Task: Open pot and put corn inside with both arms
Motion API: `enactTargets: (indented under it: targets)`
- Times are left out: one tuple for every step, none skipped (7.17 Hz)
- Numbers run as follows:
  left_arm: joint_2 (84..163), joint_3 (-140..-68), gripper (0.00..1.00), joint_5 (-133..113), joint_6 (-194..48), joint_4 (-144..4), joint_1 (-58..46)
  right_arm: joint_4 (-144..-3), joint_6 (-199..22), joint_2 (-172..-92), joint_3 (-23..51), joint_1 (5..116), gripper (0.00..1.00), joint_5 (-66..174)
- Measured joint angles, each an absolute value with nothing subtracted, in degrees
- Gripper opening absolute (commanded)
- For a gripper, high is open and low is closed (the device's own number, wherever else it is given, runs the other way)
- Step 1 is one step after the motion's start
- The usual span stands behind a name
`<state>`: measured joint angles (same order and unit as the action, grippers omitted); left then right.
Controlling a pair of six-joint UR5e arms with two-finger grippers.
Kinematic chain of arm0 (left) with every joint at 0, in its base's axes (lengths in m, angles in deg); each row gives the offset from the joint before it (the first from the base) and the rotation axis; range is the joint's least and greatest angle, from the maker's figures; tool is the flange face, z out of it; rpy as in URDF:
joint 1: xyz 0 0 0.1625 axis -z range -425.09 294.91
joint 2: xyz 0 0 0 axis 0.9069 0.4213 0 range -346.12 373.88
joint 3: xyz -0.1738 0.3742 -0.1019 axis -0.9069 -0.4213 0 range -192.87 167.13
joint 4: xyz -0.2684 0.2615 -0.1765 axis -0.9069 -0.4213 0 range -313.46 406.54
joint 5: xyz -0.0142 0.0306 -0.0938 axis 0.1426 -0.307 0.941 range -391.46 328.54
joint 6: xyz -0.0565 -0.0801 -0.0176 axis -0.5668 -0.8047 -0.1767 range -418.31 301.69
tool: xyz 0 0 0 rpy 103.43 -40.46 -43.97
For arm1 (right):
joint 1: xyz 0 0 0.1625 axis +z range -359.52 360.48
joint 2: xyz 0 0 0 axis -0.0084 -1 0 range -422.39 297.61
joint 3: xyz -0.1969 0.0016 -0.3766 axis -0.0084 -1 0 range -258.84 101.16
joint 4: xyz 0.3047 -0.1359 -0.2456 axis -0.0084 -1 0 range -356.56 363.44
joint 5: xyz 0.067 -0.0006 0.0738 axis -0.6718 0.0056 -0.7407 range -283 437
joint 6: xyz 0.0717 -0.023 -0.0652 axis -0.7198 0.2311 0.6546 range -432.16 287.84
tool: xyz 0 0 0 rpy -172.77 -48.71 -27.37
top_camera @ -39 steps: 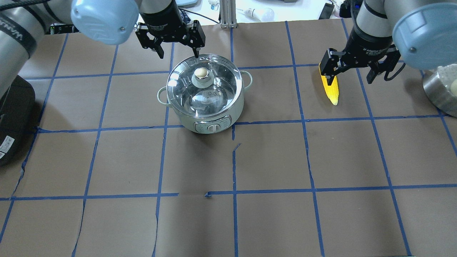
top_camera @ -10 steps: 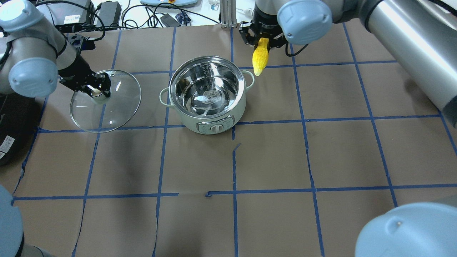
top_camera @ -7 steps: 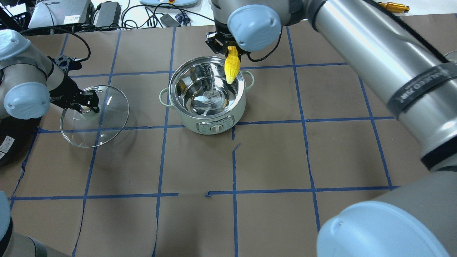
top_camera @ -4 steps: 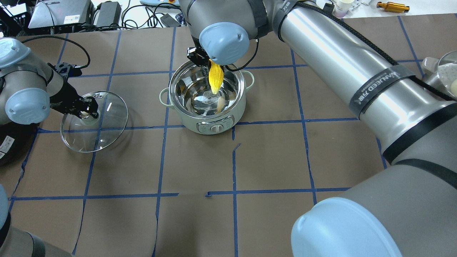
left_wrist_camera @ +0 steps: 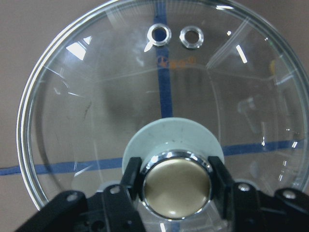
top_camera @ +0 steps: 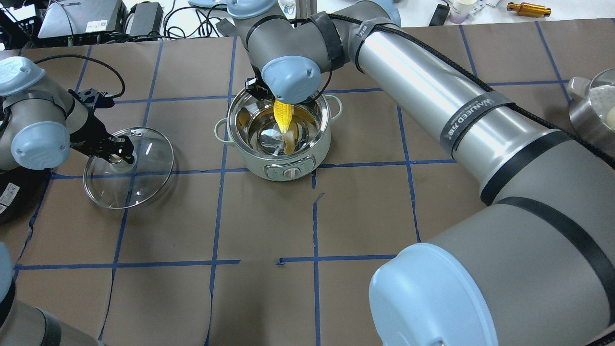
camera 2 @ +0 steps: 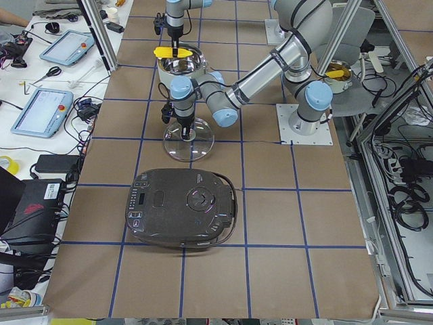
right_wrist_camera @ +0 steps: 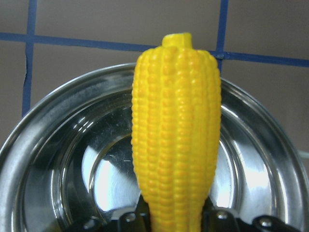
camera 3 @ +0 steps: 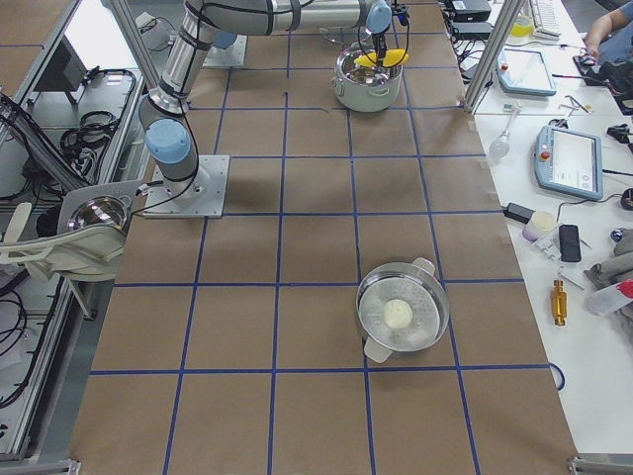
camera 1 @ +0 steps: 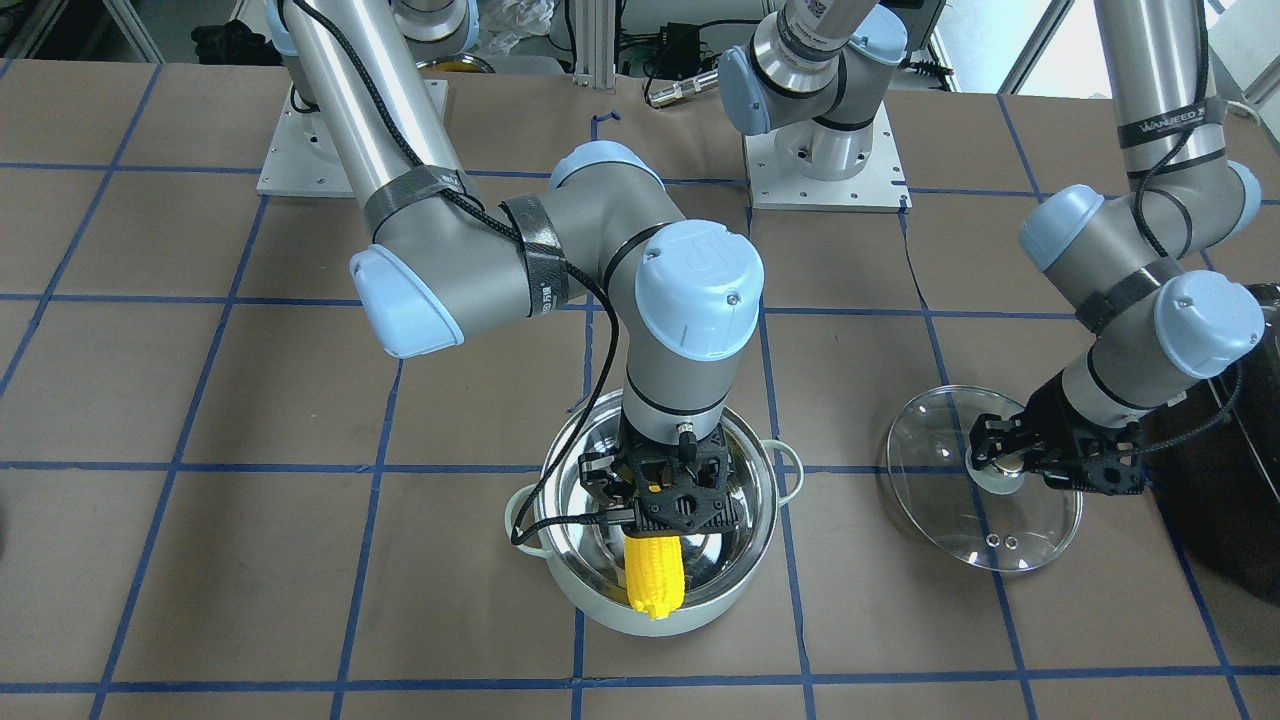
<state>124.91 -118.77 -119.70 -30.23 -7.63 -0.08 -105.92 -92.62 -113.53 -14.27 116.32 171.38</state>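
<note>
Corn (top_camera: 283, 115) moved over pot (top_camera: 250, 161), in right tool (camera 1: 657, 515)

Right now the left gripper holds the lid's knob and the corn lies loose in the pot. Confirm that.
Not loose: the right gripper grips the corn over the pot, per the right wrist-mounted view. The left gripper holds the lid's knob.

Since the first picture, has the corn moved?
Yes. In the overhead view the corn moved left, from well right of the pot to above its open inside.

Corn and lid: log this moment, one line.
pot open | right gripper shut on corn over pot | left gripper shut on lid, beside pot
</note>
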Motion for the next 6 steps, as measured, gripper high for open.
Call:
enactTargets:
  targets:
    - [125.2,-118.8,0.18,-119.7,-31.2,-7.6,-0.1,-106.0,-92.6,-113.4,-13.2,116.3,0.1,170.2]
    - [125.5,-118.8,0.55,-119.8,-31.7,-7.6,-0.1,-105.8,-92.7,-113.7,-11.7,116.4,0.3,169.7]
    - [125.7,-118.8,0.97,-119.8,-32.0,-7.7,-0.1,-105.7,-92.5,-114.4,-10.4,116.6,0.99,169.5]
    - [125.9,-118.8,1.0,-119.9,-32.1,-7.7,-0.1,-105.7,-92.2,-115.1,-9.2,116.8,1.0,169.4]
    - [125.6,-118.7,1.0,-119.9,-32.1,-8.0,-0.1,-105.9,-92.0,-115.5,-8.3,116.9,1.0,169.4]
    - [125.0,-118.5,1.0,-120.0,-32.2,-8.5,-0.1,-106.0,-92.2,-115.8,-8.0,116.9,1.0,169.4]
